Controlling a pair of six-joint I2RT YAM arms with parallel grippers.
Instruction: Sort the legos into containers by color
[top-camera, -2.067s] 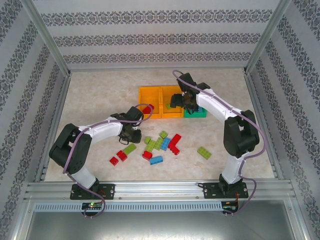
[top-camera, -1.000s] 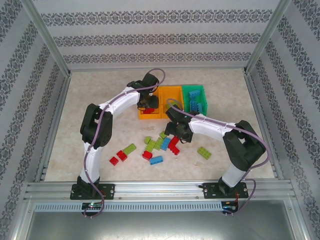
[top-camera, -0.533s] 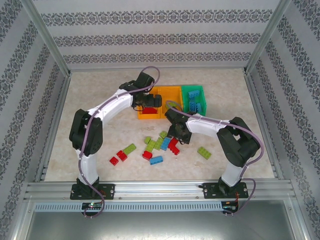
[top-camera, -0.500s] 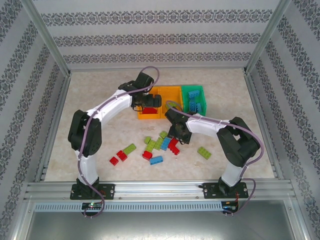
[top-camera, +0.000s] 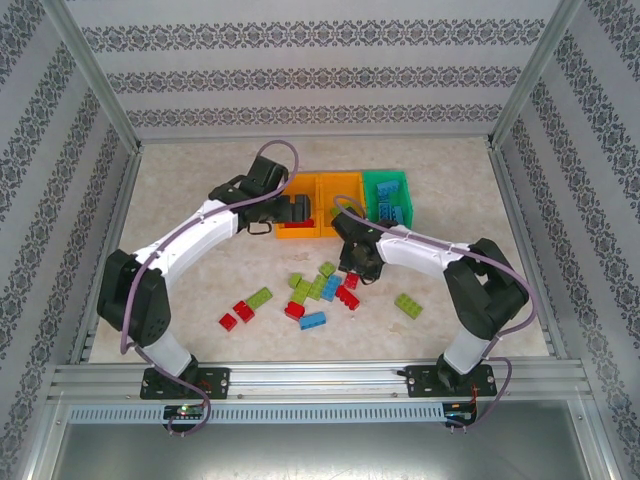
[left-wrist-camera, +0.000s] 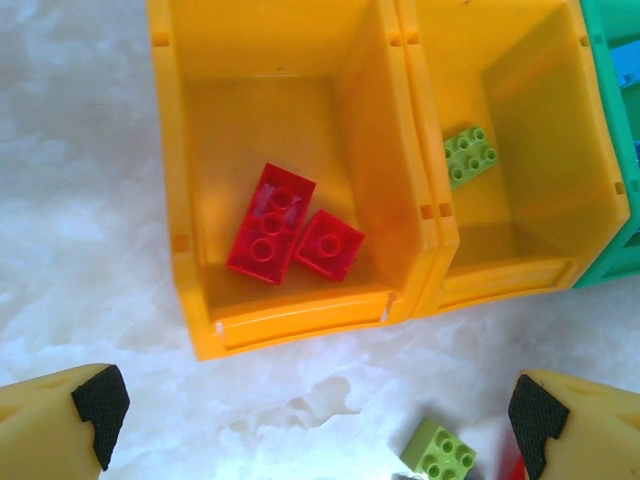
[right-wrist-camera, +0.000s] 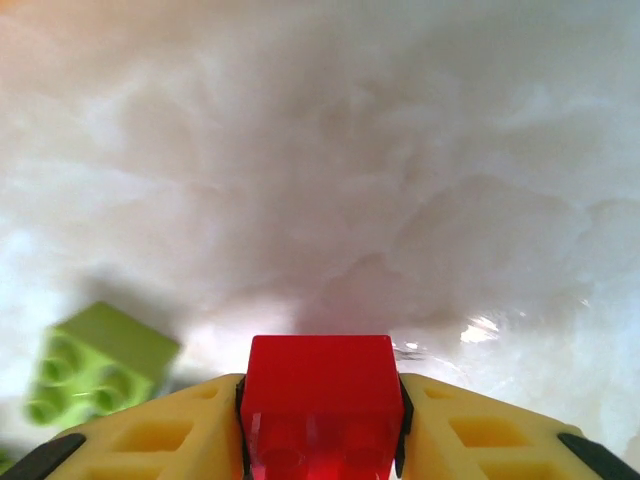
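Bins: three, namely left orange bin (left-wrist-camera: 180, 240), middle orange bin (left-wrist-camera: 520, 285), green bin (left-wrist-camera: 605, 60). Left holds two red bricks (left-wrist-camera: 270, 222); middle, one lime brick (left-wrist-camera: 470, 156). Loose bricks (top-camera: 313, 321), centre of top view: roughly a dozen.

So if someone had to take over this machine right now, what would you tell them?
Left hand: open and empty, hovering at the near side of the left orange bin.
Right hand: shut on a red brick, close to the table.
Done: two red bricks in the left orange bin, one green brick in the middle orange bin, blue bricks in the green bin.
Left: put the held red brick with the other reds, then sort the loose bricks, of all three colours.
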